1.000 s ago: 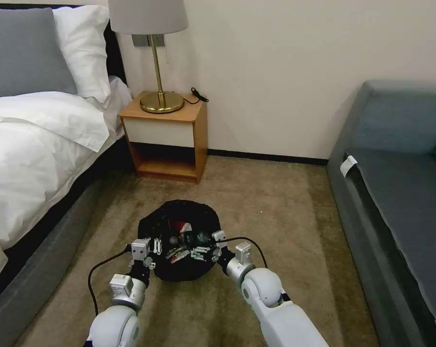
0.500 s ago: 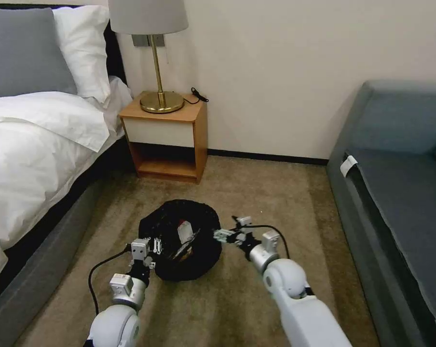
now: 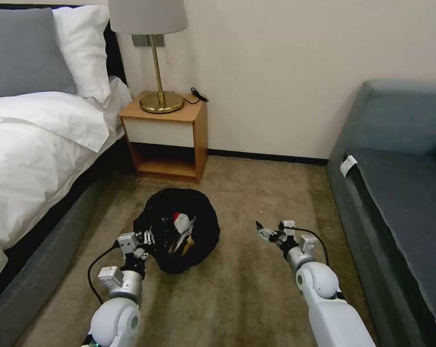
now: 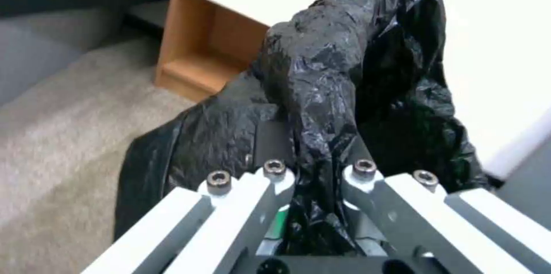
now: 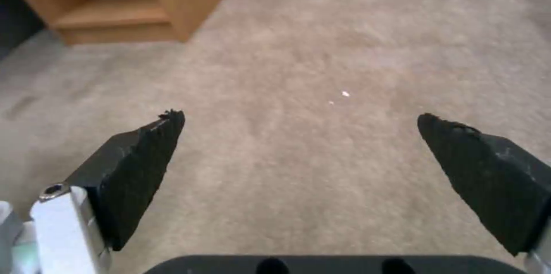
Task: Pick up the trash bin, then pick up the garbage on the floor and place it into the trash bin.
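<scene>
On the floor (image 3: 256, 289) near the nightstand (image 3: 167, 140), the left gripper (image 3: 143, 239) clamps the trash bin (image 3: 177, 236) rim; the right gripper (image 3: 265, 233) hovers spread wide, empty.

The trash bin (image 3: 177, 230), draped in crinkled black plastic, holds red-and-white garbage (image 3: 181, 222) above the beige carpet (image 3: 247, 299).

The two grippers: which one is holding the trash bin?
The left gripper is: its fingers are shut on the trash bin's black bag rim. The right gripper is open over bare floor, holding nothing.
</scene>
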Tool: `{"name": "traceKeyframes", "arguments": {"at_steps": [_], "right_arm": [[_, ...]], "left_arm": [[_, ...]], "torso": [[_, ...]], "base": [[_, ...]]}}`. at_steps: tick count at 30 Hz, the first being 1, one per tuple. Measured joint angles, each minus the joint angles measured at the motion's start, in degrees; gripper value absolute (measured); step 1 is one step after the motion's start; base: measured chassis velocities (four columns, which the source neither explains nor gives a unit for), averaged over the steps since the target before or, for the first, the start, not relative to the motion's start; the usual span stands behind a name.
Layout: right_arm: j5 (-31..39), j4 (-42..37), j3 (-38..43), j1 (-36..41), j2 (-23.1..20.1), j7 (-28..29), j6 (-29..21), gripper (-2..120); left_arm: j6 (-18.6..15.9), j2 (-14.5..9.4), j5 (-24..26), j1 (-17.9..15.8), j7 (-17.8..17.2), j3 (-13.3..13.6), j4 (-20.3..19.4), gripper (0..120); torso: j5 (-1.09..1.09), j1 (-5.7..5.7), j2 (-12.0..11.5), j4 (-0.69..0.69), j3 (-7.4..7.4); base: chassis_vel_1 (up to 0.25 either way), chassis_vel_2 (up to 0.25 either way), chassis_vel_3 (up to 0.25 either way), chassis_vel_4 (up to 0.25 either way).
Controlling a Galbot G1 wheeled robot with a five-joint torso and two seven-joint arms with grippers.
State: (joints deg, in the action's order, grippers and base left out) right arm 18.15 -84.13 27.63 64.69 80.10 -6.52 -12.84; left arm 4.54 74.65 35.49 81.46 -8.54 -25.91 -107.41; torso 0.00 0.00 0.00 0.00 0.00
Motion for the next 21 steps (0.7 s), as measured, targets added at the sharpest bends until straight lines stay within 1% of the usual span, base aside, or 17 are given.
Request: {"name": "traceKeyframes", "arguments": {"at_steps": [2,3,4,6,7,8,10,12,16,21], "right_arm": [[-0.1,1.1,0.4,-0.3,0.4,0.6,0.5,100],[-0.1,1.4,0.5,-0.4,0.6,0.8,0.6,100],[-0.1,1.4,0.5,-0.4,0.6,0.8,0.6,100],[-0.1,1.6,0.6,-0.5,1.0,1.0,0.7,100],[-0.3,1.6,0.6,-0.6,1.1,1.0,0.8,100],[-0.3,1.6,0.6,-0.6,1.1,1.0,0.8,100],[-0.6,1.8,0.7,-0.6,1.4,1.1,0.9,100],[-0.7,1.9,0.7,-0.6,1.5,1.1,0.9,100],[-1.8,2.5,0.7,-0.4,1.8,1.1,1.6,100],[-2.0,2.6,0.8,-0.3,1.9,1.1,1.8,100]], "left_arm": [[-0.2,0.5,5.4,-0.7,-1.0,-0.4,0.1,4],[-0.5,1.1,10.3,-1.3,-1.8,-0.8,0.3,4],[-0.5,1.1,10.3,-1.3,-1.8,-0.8,0.3,4],[-0.9,2.2,16.5,-2.3,-2.9,-1.6,1.1,4],[-1.0,2.5,18.5,-2.8,-3.3,-1.8,1.6,4],[-1.0,2.5,18.5,-2.8,-3.3,-1.8,1.6,4],[-1.3,3.1,22.4,-3.6,-3.9,-2.5,2.8,4],[-1.3,3.3,23.4,-3.8,-4.1,-2.6,3.2,4],[-1.8,3.8,27.2,-5.0,-5.5,-3.4,6.1,4],[-2.3,4.0,29.1,-5.9,-6.6,-3.7,7.6,4]], "torso": [[0.00,0.00,0.0,0.00,0.00],[0.00,0.00,0.0,0.00,0.00],[0.00,0.00,0.0,0.00,0.00],[-0.01,0.00,0.0,0.00,0.00],[-0.01,0.00,0.0,0.00,0.00],[-0.01,0.00,0.0,0.00,0.00],[-0.01,0.00,0.0,0.00,0.00],[0.00,0.00,0.0,0.01,0.00],[-0.01,0.00,0.0,0.00,0.00],[-0.01,0.00,0.0,0.01,0.00]], "base": [[0.000,0.000,0.000,0.000],[0.000,0.000,0.000,0.000],[0.000,0.000,0.000,0.000],[0.000,0.000,0.000,0.000],[0.000,0.000,0.000,0.000],[0.000,0.000,0.000,0.000],[0.000,0.000,0.000,0.000],[0.000,0.000,0.000,0.000],[0.000,0.000,0.000,0.000],[0.000,0.000,0.000,0.000]]}}
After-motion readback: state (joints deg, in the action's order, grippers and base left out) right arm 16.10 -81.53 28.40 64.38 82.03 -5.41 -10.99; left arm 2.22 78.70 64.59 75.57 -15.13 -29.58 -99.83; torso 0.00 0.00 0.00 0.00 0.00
